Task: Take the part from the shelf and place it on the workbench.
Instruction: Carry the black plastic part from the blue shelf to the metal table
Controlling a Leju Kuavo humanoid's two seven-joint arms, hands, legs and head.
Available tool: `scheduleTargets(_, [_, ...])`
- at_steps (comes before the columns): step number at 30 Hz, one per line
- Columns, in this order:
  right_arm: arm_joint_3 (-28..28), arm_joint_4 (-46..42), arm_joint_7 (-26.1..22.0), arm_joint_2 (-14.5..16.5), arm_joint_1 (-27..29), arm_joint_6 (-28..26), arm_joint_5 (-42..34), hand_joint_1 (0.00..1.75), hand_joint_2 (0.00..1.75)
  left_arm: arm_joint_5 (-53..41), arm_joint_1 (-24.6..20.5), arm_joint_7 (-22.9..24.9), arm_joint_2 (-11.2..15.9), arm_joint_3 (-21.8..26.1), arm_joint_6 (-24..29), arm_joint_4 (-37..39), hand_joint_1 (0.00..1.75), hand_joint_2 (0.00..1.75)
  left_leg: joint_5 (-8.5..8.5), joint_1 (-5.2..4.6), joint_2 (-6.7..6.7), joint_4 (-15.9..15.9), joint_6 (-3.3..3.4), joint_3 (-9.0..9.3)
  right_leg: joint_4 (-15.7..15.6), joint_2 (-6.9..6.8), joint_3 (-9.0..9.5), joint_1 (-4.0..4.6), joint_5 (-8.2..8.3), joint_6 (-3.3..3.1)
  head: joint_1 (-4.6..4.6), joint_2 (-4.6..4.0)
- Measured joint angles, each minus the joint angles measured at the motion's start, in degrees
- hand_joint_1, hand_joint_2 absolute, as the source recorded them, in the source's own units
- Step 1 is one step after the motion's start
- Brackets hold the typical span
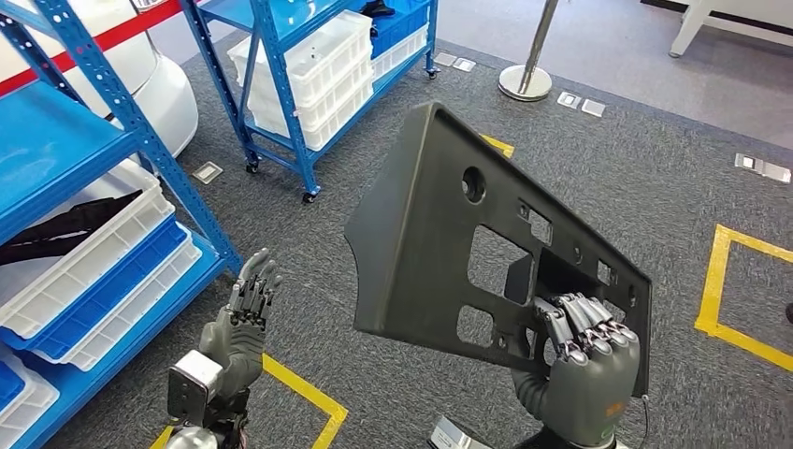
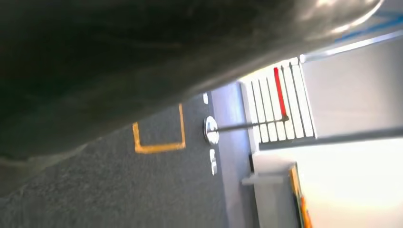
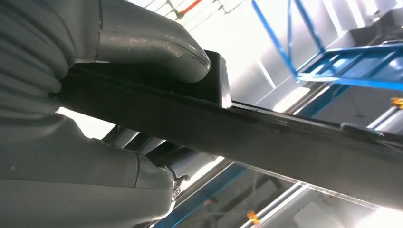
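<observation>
The part is a large flat dark grey plastic panel [image 1: 439, 234] with several cut-outs, held tilted in the air above the carpet. My right hand [image 1: 584, 360] grips its lower right edge, fingers hooked over the rim. In the right wrist view the thumb [image 3: 157, 45] presses one face of the panel [image 3: 285, 137], seen edge-on. My left hand [image 1: 245, 313] is raised at the lower left with fingers straight and apart, holding nothing, clear of the panel. A dark blurred surface [image 2: 142, 57] covers much of the left wrist view.
A blue shelf rack [image 1: 103, 159] with white and blue bins stands at the left. A second blue rack on wheels [image 1: 309, 75] holds white crates at the back. A metal stanchion base [image 1: 525, 82] stands beyond. Yellow floor tape [image 1: 725, 290] marks the grey carpet.
</observation>
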Motion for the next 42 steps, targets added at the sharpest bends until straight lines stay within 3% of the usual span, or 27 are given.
scheduleTargets(1, [-0.2, -0.7, -0.2, 0.0, 0.8, 0.0, 0.0, 1.75, 1.75, -0.2, 0.1, 0.1, -0.1, -0.3, 0.1, 0.0, 0.0, 0.0, -0.32, 0.15, 0.12, 0.1, -0.31, 0.19, -0.1, 0.71, 0.03, -0.17, 0.06, -0.39, -0.01, 0.0])
scheduleTargets(3, [-0.7, -2.0, -0.7, 0.2, 2.0, 0.0, -0.3, 1.75, 1.75, -0.4, 0.1, 0.1, -0.2, -1.0, 0.5, 0.0, 0.0, 0.0, -2.44, 0.44, -1.67, 2.8, -0.73, -0.48, -0.2, 2.21, 0.27, -0.56, 0.16, -1.24, -0.2, 0.0])
scheduleTargets(5, [-1.5, -2.9, -1.7, 0.7, 3.1, 0.0, -1.2, 1.75, 1.75, -0.5, 0.2, 0.2, -0.1, -1.6, 1.3, 0.1, 0.0, 0.0, -6.3, 0.49, -4.5, 9.9, -0.73, -3.57, -0.2, 3.59, 0.46, -0.62, 0.12, -1.86, -0.49, 0.0])
scheduleTargets(6, [-2.0, -3.0, -2.5, 0.9, 3.5, 0.0, -2.0, 1.75, 1.75, -0.6, 0.3, 0.3, -0.1, -1.8, 1.7, 0.2, 0.0, 0.0, -7.89, 0.47, -5.19, 13.7, -0.65, -5.51, -0.2, 4.32, 0.51, -0.48, 0.08, -2.04, -0.55, 0.0])
scheduleTargets(7, [-2.5, -3.1, -3.4, 1.2, 3.9, 0.0, -2.8, 1.75, 1.75, -0.6, 0.3, 0.3, -0.1, -2.0, 2.1, 0.3, 0.0, 0.0, -8.5, 0.45, -5.49, 16.2, -0.56, -6.9, -0.2, 5.11, 0.57, -0.35, 0.06, -2.08, -0.57, 0.0])
scheduleTargets(8, [-2.9, -3.1, -4.5, 1.5, 4.1, 0.0, -3.7, 1.75, 1.75, -0.5, 0.3, 0.4, -0.1, -2.2, 2.6, 0.4, 0.0, 0.0, -7.92, 0.45, -5.61, 16.7, -0.43, -7.38, -0.2, 5.92, 0.66, -0.24, 0.04, -2.1, -0.56, 0.0])
scheduleTargets(10, [-3.7, -2.9, -6.6, 2.3, 4.2, 0.0, -5.0, 1.75, 1.75, -0.3, 0.3, 0.4, 0.0, -2.4, 3.4, 0.5, 0.0, 0.0, -3.93, 0.46, -6.17, 11.3, -0.03, -5.19, -0.1, 7.56, 0.95, -0.16, 0.02, -2.09, -0.57, 0.0])
scheduleTargets(12, [-4.0, -2.5, -7.7, 3.1, 3.8, 0.0, -5.4, 1.75, 1.75, 0.0, 0.2, 0.5, 0.1, -2.4, 3.7, 0.5, 0.0, 0.0, -0.48, 0.55, -8.48, 3.8, 0.42, -1.85, 0.0, 8.95, 1.02, -0.1, 0.0, -1.99, -0.53, 0.0])
scheduleTargets(14, [-4.2, -2.1, -7.8, 3.6, 3.4, 0.0, -5.2, 1.75, 1.75, 0.4, 0.1, 0.5, 0.1, -2.3, 3.7, 0.5, 0.0, 0.0, 0.29, 0.34, -9.81, 0.8, 0.71, -0.7, 0.0, 9.89, 0.62, -0.21, 0.09, -1.54, -0.49, 0.0])
scheduleTargets(16, [-4.3, -1.5, -7.2, 4.0, 2.8, 0.0, -4.9, 1.75, 1.75, 0.6, 0.1, 0.6, 0.1, -2.1, 3.7, 0.4, 0.0, 0.0, 0.62, 0.15, -8.76, 0.4, 1.16, -0.72, -0.1, 10.68, 0.08, -0.42, 0.29, -0.81, -0.51, 0.0])
scheduleTargets(17, [-4.3, -1.1, -6.6, 4.1, 2.2, 0.0, -4.6, 1.75, 1.75, 0.7, 0.0, 0.6, 0.1, -1.9, 3.7, 0.4, 0.0, 0.0, 0.84, 0.21, -8.21, 0.2, 1.5, -0.63, 0.3, 10.2, -0.32, -0.36, 0.12, -0.56, -0.48, 0.0])
scheduleTargets(19, [-4.1, 0.3, -5.0, 4.1, 0.2, 0.0, -4.4, 1.75, 1.75, 0.9, -0.2, 0.6, 0.1, -1.2, 3.6, 0.2, 0.0, 0.0, 1.16, 0.48, -6.81, -0.3, 2.02, -0.46, 3.9, 7.53, -2.4, -0.09, -1.48, -0.49, -0.14, 0.0])
scheduleTargets(21, [-3.8, 2.2, -3.3, 3.9, -2.1, 0.0, -4.2, 1.75, 1.75, 1.3, -0.5, 0.6, 0.1, 0.1, 3.2, 0.2, 0.0, 0.0, 1.17, 0.37, -5.24, -0.3, 2.16, -0.56, 11.6, 4.82, -6.35, -0.17, -4.46, -0.57, 0.15, 0.0])
scheduleTargets(23, [-3.4, 3.8, -2.0, 3.7, -3.7, 0.0, -4.1, 1.75, 1.75, 1.5, -0.7, 0.7, 0.2, 1.3, 2.7, 0.2, 0.0, 0.0, 1.13, 0.33, -3.73, -0.3, 2.16, -0.68, 16.7, 4.04, -8.97, -0.52, -5.84, -0.08, 0.17, 0.0])
scheduleTargets(24, [-3.2, 4.4, -1.6, 3.6, -4.3, 0.0, -4.0, 1.75, 1.75, 1.5, -0.8, 0.7, 0.2, 1.7, 2.5, 0.2, 0.0, 0.0, 1.1, 0.34, -3.09, -0.3, 2.12, -0.68, 15.7, 3.81, -8.43, -0.71, -5.21, 0.47, 0.21, 0.0])
scheduleTargets(26, [-2.8, 5.2, -1.1, 3.4, -5.1, 0.0, -4.0, 1.75, 1.75, 1.6, -1.0, 0.8, 0.2, 2.3, 2.3, 0.2, 0.0, 0.0, 0.98, 0.32, -2.08, -0.3, 1.89, -0.54, 7.8, 2.33, -4.12, -0.95, -2.45, 1.5, 0.25, 0.0])
scheduleTargets(27, [-2.6, 5.5, -0.9, 3.3, -5.5, 0.0, -3.9, 1.75, 1.75, 1.6, -1.0, 0.8, 0.2, 2.5, 2.3, 0.2, 0.0, 0.0, 0.84, 0.15, -1.63, -0.3, 1.65, -0.44, 3.8, 1.22, -1.81, -0.85, -1.24, 1.6, 0.23, 0.0])
scheduleTargets(29, [-2.2, 5.9, -0.7, 3.2, -6.1, 0.0, -3.7, 1.75, 1.75, 1.6, -1.0, 0.9, 0.2, 3.1, 2.2, 0.2, 0.0, 0.0, 0.57, -0.19, -0.86, -0.3, 1.04, -0.2, -0.3, 0.0, 0.47, -0.49, -0.1, 0.86, 0.09, 0.0])
scheduleTargets(31, [-1.9, 6.4, -0.6, 3.1, -6.3, 0.0, -3.7, 1.75, 1.75, 1.5, -1.0, 0.9, 0.3, 3.5, 2.2, 0.2, 0.0, 0.0, 0.4, -0.18, -0.04, -0.4, 0.38, 0.09, -0.3, 1.05, 0.35, -0.22, 0.09, -0.16, -0.04, 0.0])
scheduleTargets(33, [-1.8, 6.8, -0.5, 3.1, -6.4, 0.0, -3.6, 1.75, 1.75, 1.5, -1.0, 0.9, 0.3, 3.8, 2.1, 0.2, 0.0, 0.0, -0.61, 0.17, -1.1, 0.7, -0.23, -0.06, -0.5, 2.28, 0.47, -0.53, 0.26, -0.92, -0.15, 0.0])
scheduleTargets(34, [-1.7, 7.0, -0.5, 3.1, -6.6, 0.0, -3.5, 1.75, 1.75, 1.5, -1.0, 0.9, 0.4, 3.9, 2.1, 0.2, 0.0, 0.0, -1.94, 0.31, -2.35, 2.7, -0.43, -0.82, -0.6, 2.84, 0.62, -0.75, 0.35, -1.35, -0.25, 0.0])
scheduleTargets(36, [-1.4, 7.4, -0.5, 3.1, -6.9, 0.0, -3.5, 1.75, 1.75, 1.5, -0.9, 0.9, 0.5, 4.4, 2.1, 0.3, 0.0, 0.0, -5.69, 0.42, -4.84, 9.9, -0.55, -4.15, -0.6, 3.97, 0.78, -0.79, 0.34, -1.9, -0.48, 0.0])
scheduleTargets(38, [-1.2, 7.8, -0.5, 3.0, -7.0, 0.0, -3.5, 1.75, 1.75, 1.5, -0.8, 0.9, 0.6, 4.7, 2.1, 0.5, 0.0, 0.0, -7.64, 0.43, -5.55, 16.0, -0.57, -7.56, -0.6, 5.32, 0.85, -0.59, 0.29, -2.08, -0.51, 0.0])
scheduleTargets(39, [-1.2, 8.0, -0.5, 3.0, -7.0, 0.0, -3.5, 1.75, 1.75, 1.5, -0.7, 0.9, 0.6, 4.8, 2.1, 0.6, 0.0, 0.0, -6.86, 0.44, -5.62, 16.2, -0.51, -7.98, -0.6, 6.07, 0.91, -0.53, 0.28, -2.09, -0.5, 0.0])
scheduleTargets(40, [-1.2, 8.2, -0.4, 3.0, -7.1, 0.0, -3.5, 1.75, 1.75, 1.5, -0.8, 0.9, 0.7, 4.9, 2.1, 0.7, 0.0, 0.0, -5.06, 0.48, -5.74, 14.2, -0.43, -7.34, -0.6, 6.86, 1.01, -0.5, 0.27, -2.09, -0.5, 0.0])
scheduleTargets(42, [-1.0, 8.7, -0.2, 3.0, -7.5, 0.0, -3.6, 1.75, 1.75, 1.5, -0.9, 0.9, 0.7, 5.2, 2.0, 0.8, 0.0, 0.0, -0.58, 0.78, -7.37, 6.4, -0.32, -4.01, -0.4, 8.41, 1.14, -0.47, 0.22, -1.99, -0.5, 0.0])
